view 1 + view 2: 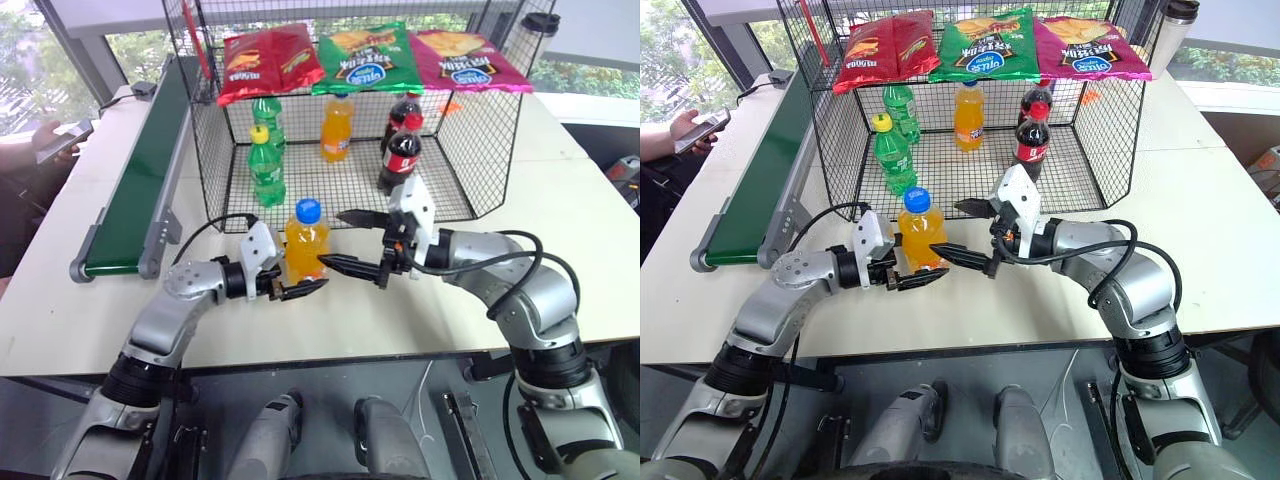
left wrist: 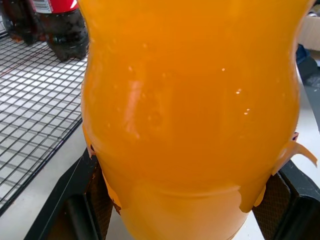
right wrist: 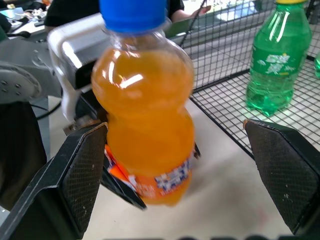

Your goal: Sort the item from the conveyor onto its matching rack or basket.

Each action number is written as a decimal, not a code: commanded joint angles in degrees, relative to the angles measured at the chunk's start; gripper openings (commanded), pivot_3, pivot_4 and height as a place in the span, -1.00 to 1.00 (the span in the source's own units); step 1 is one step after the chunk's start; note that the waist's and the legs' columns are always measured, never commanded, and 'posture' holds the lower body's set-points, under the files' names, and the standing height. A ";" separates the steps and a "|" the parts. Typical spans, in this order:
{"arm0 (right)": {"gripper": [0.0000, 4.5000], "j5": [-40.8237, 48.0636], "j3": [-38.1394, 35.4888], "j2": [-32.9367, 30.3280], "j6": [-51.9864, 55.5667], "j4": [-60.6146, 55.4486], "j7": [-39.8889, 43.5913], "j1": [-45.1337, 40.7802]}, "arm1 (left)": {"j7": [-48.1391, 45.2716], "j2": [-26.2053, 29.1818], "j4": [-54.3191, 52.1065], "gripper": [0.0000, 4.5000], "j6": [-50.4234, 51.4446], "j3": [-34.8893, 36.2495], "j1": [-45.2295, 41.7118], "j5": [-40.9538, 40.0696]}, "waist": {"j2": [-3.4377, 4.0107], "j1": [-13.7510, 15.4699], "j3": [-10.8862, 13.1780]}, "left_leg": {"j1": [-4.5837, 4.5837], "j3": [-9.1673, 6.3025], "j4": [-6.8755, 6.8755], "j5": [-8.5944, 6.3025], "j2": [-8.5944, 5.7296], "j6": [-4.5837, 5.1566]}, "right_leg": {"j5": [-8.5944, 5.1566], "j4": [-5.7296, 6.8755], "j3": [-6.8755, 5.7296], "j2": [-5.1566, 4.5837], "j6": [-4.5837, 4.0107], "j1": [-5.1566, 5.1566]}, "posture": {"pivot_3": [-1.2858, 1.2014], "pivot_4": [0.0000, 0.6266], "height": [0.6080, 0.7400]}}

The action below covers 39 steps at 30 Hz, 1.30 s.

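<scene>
The item, a blue-capped orange soda bottle [image 1: 306,245], is upright over the white table [image 1: 560,250], just in front of the rack's open front. My left gripper [image 1: 300,290] is shut on its lower part, and the pads [image 2: 97,195] press into both sides of the orange bottle [image 2: 190,110]. My right gripper [image 1: 335,240] reaches in from the right and is open. Its wide-spread fingers [image 3: 85,175] flank the bottle [image 3: 145,115] without touching it. The black wire rack [image 1: 470,130] stands behind, and the dark-green conveyor [image 1: 140,170] runs along the left.
Inside the rack stand two green soda bottles [image 1: 266,165], a blue-capped orange soda [image 1: 337,128] and two cola bottles [image 1: 400,155]. Three chip bags [image 1: 365,55] lie on its top shelf. A person's hand with a phone [image 1: 60,140] is left of the conveyor.
</scene>
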 commanded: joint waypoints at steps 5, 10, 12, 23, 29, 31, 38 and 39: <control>1.00 0.63 0.27 1.31 -0.98 -0.83 0.16 -2.65 | 0.44 -2.64 -1.92 0.32 -1.25 -0.17 -2.38 0.74 | 0.00 0.00 0.00 | 0.00 -0.01 0.01 0.01 0.00 0.01 | 0.01 0.01 -0.02 0.02 0.02 0.00 | 0.03 -0.52 0.98; 1.00 0.28 0.80 2.06 -1.66 -0.21 0.30 -3.09 | 0.38 -3.40 -2.03 0.32 -1.18 -0.53 -2.34 1.13 | 0.00 -0.05 0.00 | 0.00 0.00 0.02 0.01 0.00 0.01 | 0.02 0.02 -0.03 0.03 0.04 0.00 | 0.03 -0.52 0.98; 1.00 0.11 1.00 2.39 -1.82 -0.06 0.11 -3.26 | 0.41 -3.74 -1.97 0.32 -1.15 -0.67 -2.41 1.18 | 0.00 -0.03 0.00 | 0.00 0.00 0.03 0.01 0.00 0.01 | 0.03 0.02 -0.03 0.03 0.04 0.00 | 0.03 -0.52 0.98; 0.13 -1.92 1.34 4.10 -2.38 1.58 -2.27 -4.80 | 1.37 -4.45 -0.71 0.32 -0.07 -0.64 -3.36 2.06 | 0.00 -0.04 0.00 | 0.00 -0.01 0.06 0.01 0.00 0.01 | 0.04 0.06 -0.04 0.08 0.06 0.00 | 0.03 -0.52 0.98; 0.13 -2.40 1.49 4.18 -1.89 1.30 -2.74 -5.28 | 1.90 -4.73 -0.41 0.54 1.22 -0.04 -3.92 1.70 | 0.00 -0.07 0.00 | 0.00 -0.01 0.08 0.01 0.00 0.02 | 0.05 0.08 -0.04 0.09 0.08 0.00 | 0.03 -0.52 0.98; 0.13 -2.36 1.49 4.20 -1.71 1.22 -2.80 -5.31 | 0.70 -4.62 -0.46 0.98 2.04 0.26 -4.16 0.34 | 0.00 -0.03 0.00 | 0.00 -0.01 0.09 0.01 0.01 0.02 | 0.05 0.09 -0.04 0.09 0.08 0.00 | 0.03 -0.52 0.98; 0.13 -2.43 1.36 4.42 -1.56 1.36 -3.52 -5.57 | 1.11 -3.72 -0.80 0.98 3.26 0.72 -4.05 0.64 | 0.00 -0.09 0.00 | 0.00 -0.01 0.12 0.01 0.00 0.02 | 0.05 0.11 -0.04 0.10 0.09 0.01 | 0.03 -0.52 0.98; 0.13 -2.57 1.29 4.49 -1.69 1.46 -3.75 -5.64 | 1.65 -3.49 -0.91 0.98 3.10 0.92 -3.83 1.10 | 0.00 -0.09 0.00 | 0.00 -0.01 0.12 0.01 0.00 0.02 | 0.05 0.12 -0.04 0.10 0.09 0.01 | 0.03 -0.52 0.98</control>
